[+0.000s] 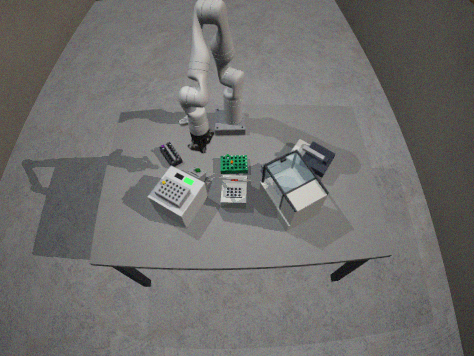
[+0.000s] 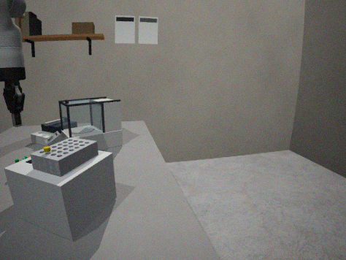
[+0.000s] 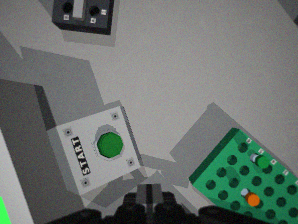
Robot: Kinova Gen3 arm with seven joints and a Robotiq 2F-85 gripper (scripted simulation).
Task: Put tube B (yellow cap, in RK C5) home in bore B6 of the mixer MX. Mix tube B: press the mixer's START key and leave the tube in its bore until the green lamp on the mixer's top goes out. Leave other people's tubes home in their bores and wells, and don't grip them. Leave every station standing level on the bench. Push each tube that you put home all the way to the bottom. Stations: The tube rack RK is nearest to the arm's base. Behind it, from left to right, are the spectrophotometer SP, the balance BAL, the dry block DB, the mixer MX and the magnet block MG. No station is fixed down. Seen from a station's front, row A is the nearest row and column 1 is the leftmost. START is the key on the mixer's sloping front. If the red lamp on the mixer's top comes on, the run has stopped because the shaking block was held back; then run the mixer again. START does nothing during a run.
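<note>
Tube B with its yellow cap (image 2: 47, 149) sits in a bore near the corner of the mixer's grey block (image 2: 65, 155); the cap also shows in the top view (image 1: 163, 183). The mixer (image 1: 177, 194) stands level. The lamp on its top (image 1: 188, 181) glows green. The green START key (image 3: 109, 145) sits on the mixer's sloping front panel. My gripper (image 3: 149, 200) is shut and empty. It hangs above the bench, apart from the key and a little to the rack's side of it. It also shows in the top view (image 1: 199, 145) and the exterior view (image 2: 15, 116).
The green rack RK (image 3: 250, 180) holds an orange-capped tube (image 3: 253, 200) and a green-capped tube (image 3: 262, 161). The dark magnet block (image 3: 82, 12) lies beyond the key. The dry block (image 1: 234, 191), the glass balance (image 1: 295, 189) and the spectrophotometer (image 1: 314, 158) stand along the row.
</note>
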